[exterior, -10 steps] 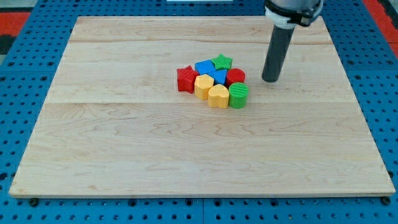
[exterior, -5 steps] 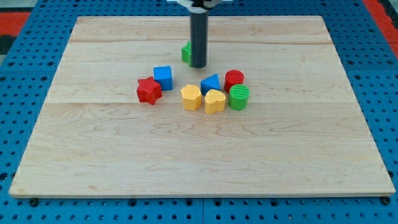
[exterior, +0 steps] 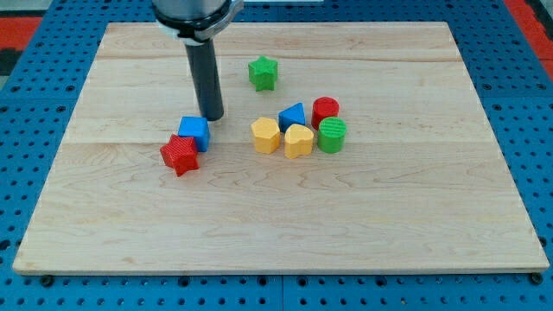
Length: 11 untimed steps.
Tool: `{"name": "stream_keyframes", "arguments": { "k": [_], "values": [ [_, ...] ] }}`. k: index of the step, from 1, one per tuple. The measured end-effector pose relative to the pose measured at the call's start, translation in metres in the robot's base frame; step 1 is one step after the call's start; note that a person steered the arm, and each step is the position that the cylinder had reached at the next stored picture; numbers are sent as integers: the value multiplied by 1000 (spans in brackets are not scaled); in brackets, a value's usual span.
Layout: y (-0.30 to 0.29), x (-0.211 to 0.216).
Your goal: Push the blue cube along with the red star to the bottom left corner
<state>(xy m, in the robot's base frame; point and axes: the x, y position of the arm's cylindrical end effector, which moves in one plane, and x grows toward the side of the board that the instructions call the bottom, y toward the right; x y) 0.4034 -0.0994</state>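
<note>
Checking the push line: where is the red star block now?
The red star block sits left of the board's centre, touching the blue cube at its upper right; my tip is just beyond.

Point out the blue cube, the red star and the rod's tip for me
blue cube (exterior: 194,132), camera view, on its top face.
red star (exterior: 180,155), camera view, at the star's centre.
my tip (exterior: 212,117), camera view, the rod's very end, at the cube's upper right.
</note>
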Motion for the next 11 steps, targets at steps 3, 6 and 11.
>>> {"name": "stream_keyframes", "arguments": {
  "k": [3,6,11],
  "values": [
    [-8,53],
    [0,113],
    [-76,136]
  ]
}}
